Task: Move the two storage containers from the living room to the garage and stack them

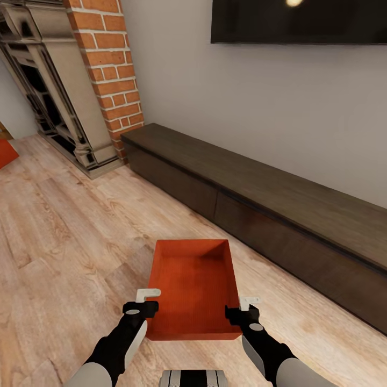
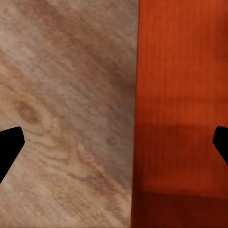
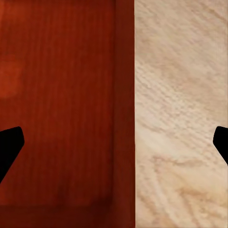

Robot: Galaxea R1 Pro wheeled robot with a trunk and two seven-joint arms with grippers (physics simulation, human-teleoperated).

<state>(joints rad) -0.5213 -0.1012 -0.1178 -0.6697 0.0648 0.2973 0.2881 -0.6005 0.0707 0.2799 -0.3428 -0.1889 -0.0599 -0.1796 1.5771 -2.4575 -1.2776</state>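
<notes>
One red-orange storage container (image 1: 193, 287) sits open-top on the light wood-plank floor of the living room, just ahead of me. My left gripper (image 1: 146, 301) hovers over its left wall, fingers wide open, one on each side of the rim. In the left wrist view the left gripper (image 2: 118, 142) straddles the container's edge (image 2: 180, 114). My right gripper (image 1: 244, 307) is open in the same way over the right wall. The right gripper (image 3: 118, 142) spans that container wall (image 3: 124, 114). A corner of the second storage container (image 1: 6, 152) shows at the far left edge.
A long dark low bench (image 1: 269, 199) runs along the wall to the right of the container. The red brick fireplace (image 1: 107, 70) with its pale grey surround stands at the back left, and a black TV (image 1: 298, 21) hangs above the bench.
</notes>
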